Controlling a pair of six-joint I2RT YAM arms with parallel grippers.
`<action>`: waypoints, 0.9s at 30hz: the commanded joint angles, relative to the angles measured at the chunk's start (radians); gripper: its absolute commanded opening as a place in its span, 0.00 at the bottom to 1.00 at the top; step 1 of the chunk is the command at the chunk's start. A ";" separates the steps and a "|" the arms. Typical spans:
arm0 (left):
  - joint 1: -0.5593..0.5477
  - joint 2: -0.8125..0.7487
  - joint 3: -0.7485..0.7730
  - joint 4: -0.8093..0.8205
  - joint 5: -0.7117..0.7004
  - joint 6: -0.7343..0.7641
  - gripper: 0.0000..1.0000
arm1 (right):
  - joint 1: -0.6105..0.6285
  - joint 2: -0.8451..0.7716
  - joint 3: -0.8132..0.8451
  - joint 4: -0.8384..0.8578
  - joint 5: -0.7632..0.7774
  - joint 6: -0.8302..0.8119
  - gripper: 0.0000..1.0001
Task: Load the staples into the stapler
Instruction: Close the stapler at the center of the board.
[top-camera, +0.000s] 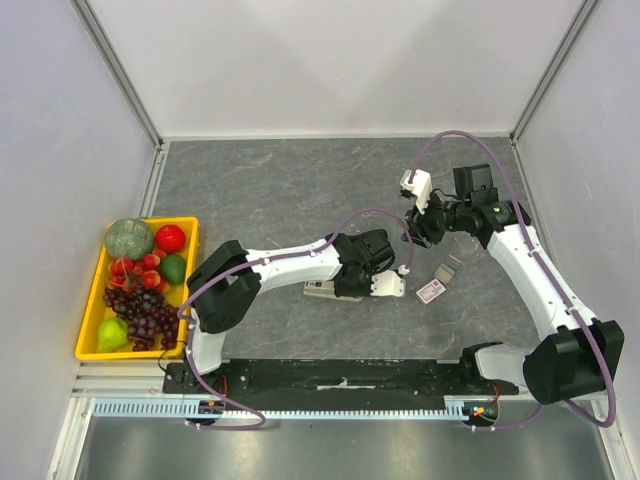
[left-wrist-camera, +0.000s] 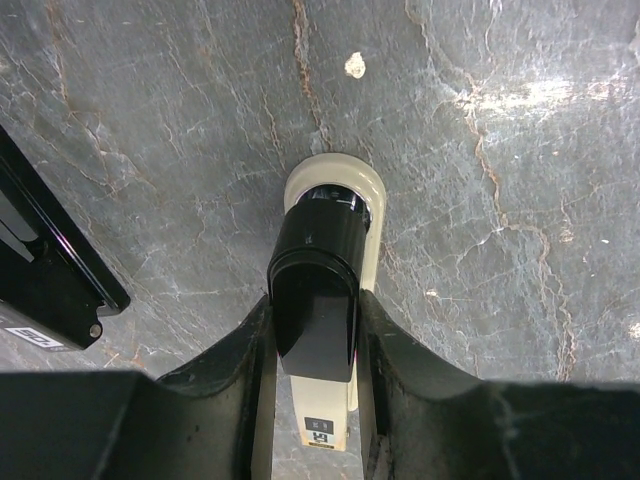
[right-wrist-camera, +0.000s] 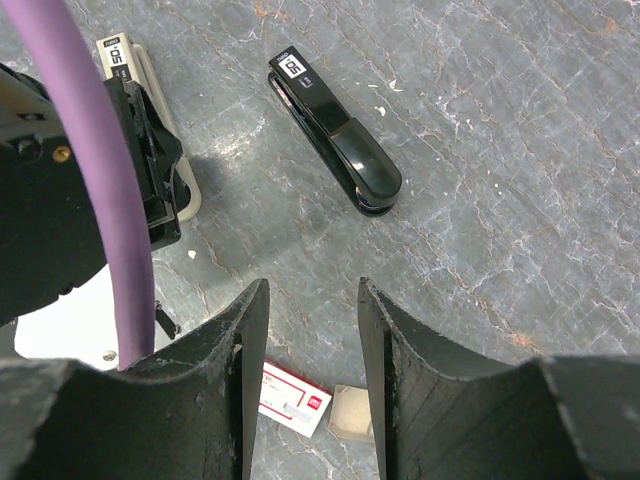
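A stapler (left-wrist-camera: 318, 265) with a black top and a cream base lies flat on the grey stone table; in the top view the stapler (top-camera: 322, 291) pokes out left of my left gripper. The left gripper (left-wrist-camera: 315, 305) (top-camera: 352, 287) is shut on the stapler's sides. The staples (top-camera: 431, 291) are a small white box with red print lying flat to its right, beside a small beige tray (top-camera: 446, 271). My right gripper (top-camera: 418, 228) (right-wrist-camera: 312, 290) hangs open and empty above the table, with the staples box (right-wrist-camera: 290, 400) and the beige tray (right-wrist-camera: 350, 412) showing below between its fingers.
A second, all-black stapler (right-wrist-camera: 338, 152) (left-wrist-camera: 50, 270) lies on the table beside the held one. A yellow bin (top-camera: 195, 245) of fruit stands at the left edge. The left arm's purple cable (right-wrist-camera: 100, 180) runs close to my right gripper. White walls enclose the table.
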 joint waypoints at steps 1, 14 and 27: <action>-0.013 0.279 -0.140 0.049 0.038 0.013 0.02 | 0.007 -0.027 -0.002 0.040 -0.043 0.020 0.48; 0.079 0.051 -0.028 0.011 0.104 0.018 0.02 | -0.004 -0.042 -0.002 0.046 -0.045 0.020 0.48; 0.145 -0.043 -0.045 0.049 0.148 -0.027 0.02 | -0.011 -0.047 -0.005 0.050 -0.043 0.020 0.49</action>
